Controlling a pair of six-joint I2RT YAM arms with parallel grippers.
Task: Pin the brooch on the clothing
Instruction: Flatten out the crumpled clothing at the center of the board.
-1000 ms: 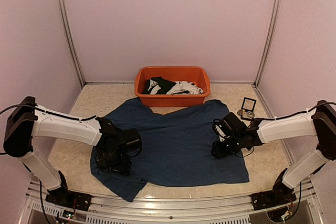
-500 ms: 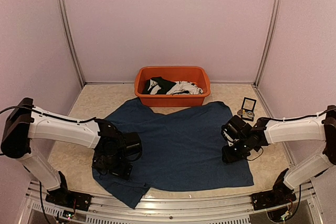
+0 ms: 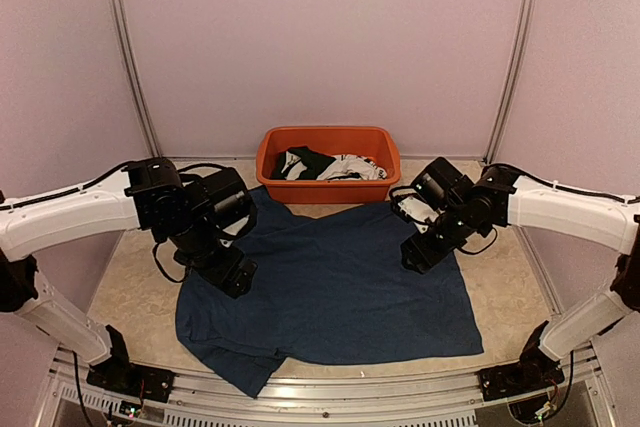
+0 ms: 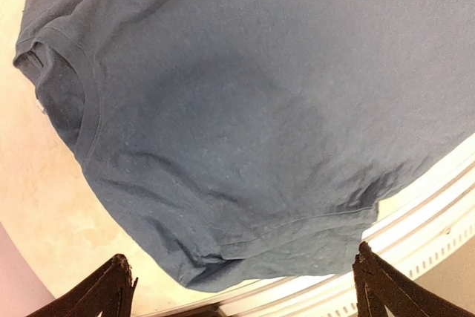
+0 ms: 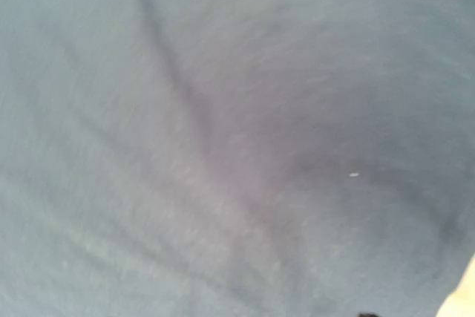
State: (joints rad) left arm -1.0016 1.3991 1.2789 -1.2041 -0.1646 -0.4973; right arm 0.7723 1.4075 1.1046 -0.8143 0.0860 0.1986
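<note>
The clothing point(image 3: 340, 297), a dark navy T-shirt, lies spread flat across the middle of the table. My left gripper point(image 3: 228, 275) hangs raised over its left part. In the left wrist view that gripper point(image 4: 241, 287) is open wide, with nothing between its fingers point(image 4: 115, 287), and below it are the shirt point(image 4: 245, 109) and its collar point(image 4: 67, 94). My right gripper point(image 3: 418, 253) hovers over the shirt's upper right part, its jaws too dark to read. The right wrist view is blurred and filled by the shirt's fabric point(image 5: 223, 146). The brooch is hidden from view.
An orange tub point(image 3: 328, 189) stands at the back, just beyond the shirt, holding black and white garments point(image 3: 325, 165). A metal rail point(image 3: 330, 402) runs along the near table edge, close to the shirt's hem. Pale walls close in both sides.
Both arms have lifted off the shirt and swung back toward the tub. The shirt's right side was drawn outward and now lies flatter. The right arm now covers the back right corner.
</note>
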